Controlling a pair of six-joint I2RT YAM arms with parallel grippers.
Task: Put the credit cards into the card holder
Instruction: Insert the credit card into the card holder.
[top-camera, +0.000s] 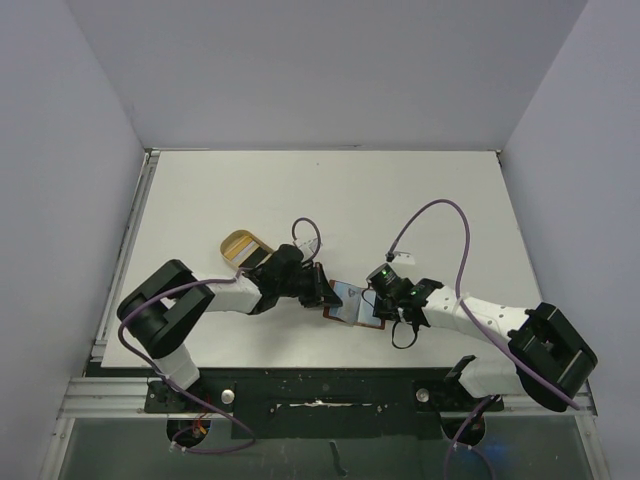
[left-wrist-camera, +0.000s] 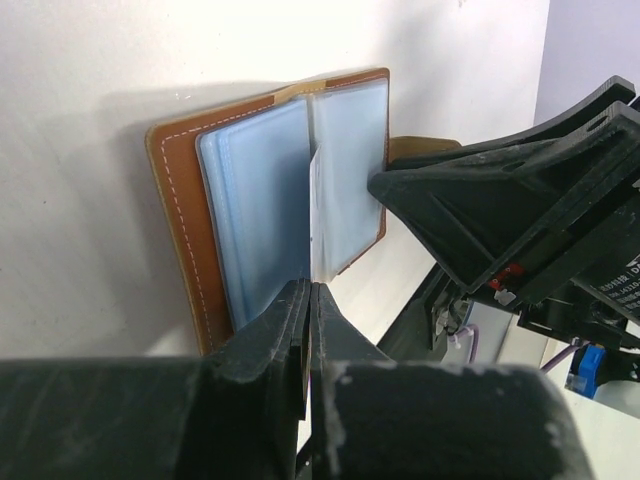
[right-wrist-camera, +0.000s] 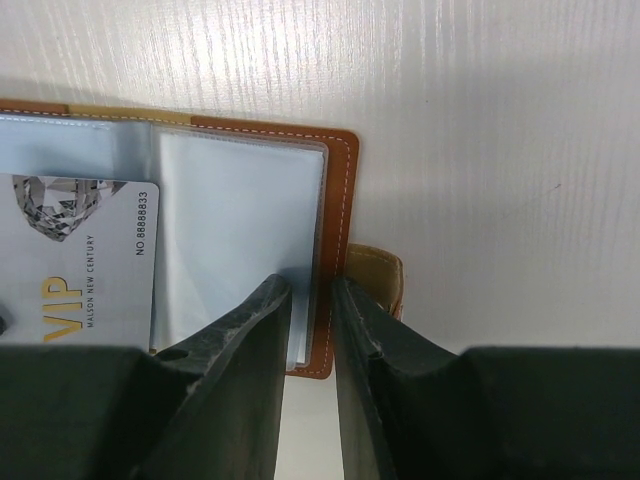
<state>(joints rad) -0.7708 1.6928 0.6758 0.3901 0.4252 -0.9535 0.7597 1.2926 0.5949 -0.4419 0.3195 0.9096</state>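
The brown card holder (top-camera: 347, 301) lies open on the white table, its clear blue sleeves facing up; it shows in the left wrist view (left-wrist-camera: 175, 200) and the right wrist view (right-wrist-camera: 342, 190). My left gripper (top-camera: 322, 290) (left-wrist-camera: 310, 292) is shut on a pale credit card (left-wrist-camera: 314, 215), held edge-on over the holder's middle fold. The same card, printed VIP, shows in the right wrist view (right-wrist-camera: 90, 260); whether it sits inside a sleeve I cannot tell. My right gripper (top-camera: 386, 304) (right-wrist-camera: 312, 292) stands over the holder's right edge, jaws a narrow gap apart, beside the snap tab (right-wrist-camera: 378, 270).
A tan oblong tray (top-camera: 243, 243) with rounded ends lies on the table behind the left arm. The two grippers are close together over the holder. Purple cables loop above both arms. Grey walls enclose the table on three sides.
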